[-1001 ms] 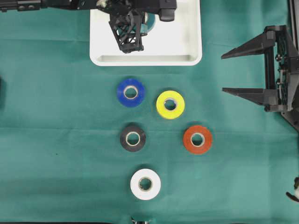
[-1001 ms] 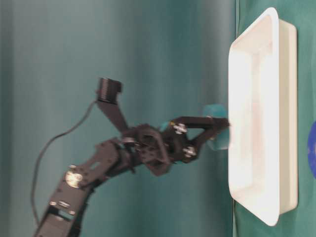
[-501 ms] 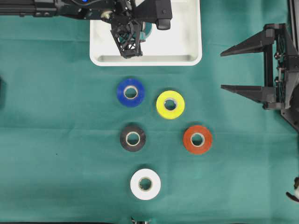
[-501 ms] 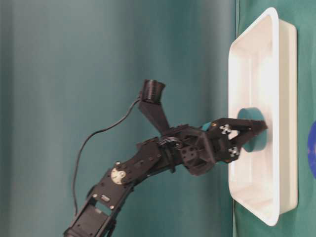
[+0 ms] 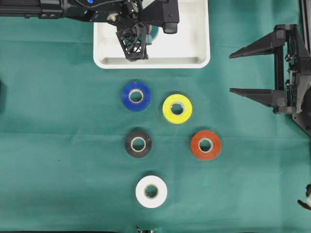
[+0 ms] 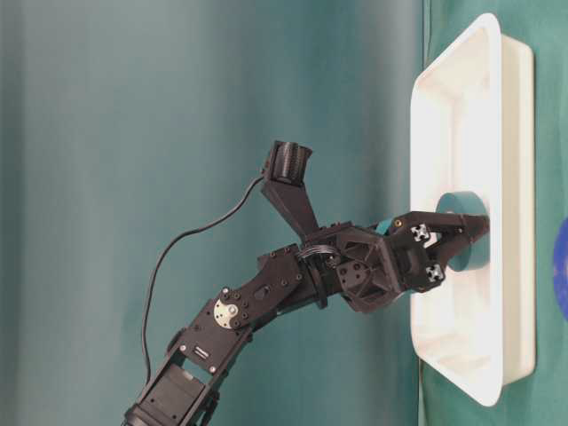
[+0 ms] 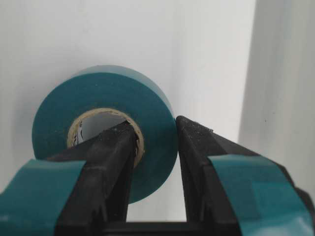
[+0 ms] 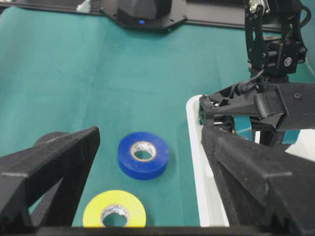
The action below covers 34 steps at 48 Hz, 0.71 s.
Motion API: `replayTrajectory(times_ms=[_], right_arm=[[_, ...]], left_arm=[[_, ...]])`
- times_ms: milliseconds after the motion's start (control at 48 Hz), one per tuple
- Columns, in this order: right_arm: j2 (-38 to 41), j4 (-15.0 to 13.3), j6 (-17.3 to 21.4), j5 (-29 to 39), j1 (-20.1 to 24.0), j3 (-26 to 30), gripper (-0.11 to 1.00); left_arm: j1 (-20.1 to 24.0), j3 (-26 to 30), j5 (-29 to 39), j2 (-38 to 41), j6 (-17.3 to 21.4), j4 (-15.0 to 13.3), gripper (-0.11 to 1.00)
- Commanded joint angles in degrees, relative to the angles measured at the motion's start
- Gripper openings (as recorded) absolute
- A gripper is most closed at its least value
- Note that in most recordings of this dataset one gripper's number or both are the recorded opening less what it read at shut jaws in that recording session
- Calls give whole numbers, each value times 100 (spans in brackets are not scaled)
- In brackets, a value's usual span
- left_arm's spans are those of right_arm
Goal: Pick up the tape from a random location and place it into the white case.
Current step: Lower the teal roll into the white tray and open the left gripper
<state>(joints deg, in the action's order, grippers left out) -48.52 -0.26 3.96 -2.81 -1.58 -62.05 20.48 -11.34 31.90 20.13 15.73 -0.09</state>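
Five rolls are lying loose on the green table (image 5: pixel 58 145) in the overhead view: a blue roll (image 5: pixel 136 96), a yellow roll (image 5: pixel 177 108), a black roll (image 5: pixel 138 143), a red roll (image 5: pixel 205 145) and a white roll (image 5: pixel 151 191), all well apart from one another. A sixth one, the teal tape (image 7: pixel 106 132), is sitting in the left gripper (image 7: pixel 155 147), whose fingers (image 7: pixel 113 147) are closing on the wall of the roll, one finger inside the cardboard core and the other on the outer side; this way of pinching is probably keeping the roll from slipping or turning. The roll is being held inside the white case (image 5: pixel 194 48) at the upper middle of the overhead frame, and in the table-level view the teal tape (image 6: pixel 463 241) is appearing very near the floor of the case (image 6: pixel 461 115), though I cannot tell if it is touching. So the placing is seeming nearly done, and only the release is missing. The right gripper (image 5: pixel 240 73) is waiting at the right edge of the frame with its fingers spread wide and holding nothing, clear of the rolls.
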Motion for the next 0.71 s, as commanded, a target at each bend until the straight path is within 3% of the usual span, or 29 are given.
replayTrajectory(times_ms=[0,83,271,355,688], right_arm=[[26,-9,-9,-35,-18,141,92],[26,-9,-9,-35,-18,132,92],[18,-9,-9,-44,-18,141,92],[18,-9,-9,-44,-18,141,92],[26,-9,0,-44,-18,141,92]], left_arm=[[18,105,-35,-105,9,-9,21],[18,114,-35,-105,0,-18,28],[18,114,-132,-105,9,-9,81],[26,132,-149,-105,9,-9,97],[26,132,-35,-193,9,-9,97]])
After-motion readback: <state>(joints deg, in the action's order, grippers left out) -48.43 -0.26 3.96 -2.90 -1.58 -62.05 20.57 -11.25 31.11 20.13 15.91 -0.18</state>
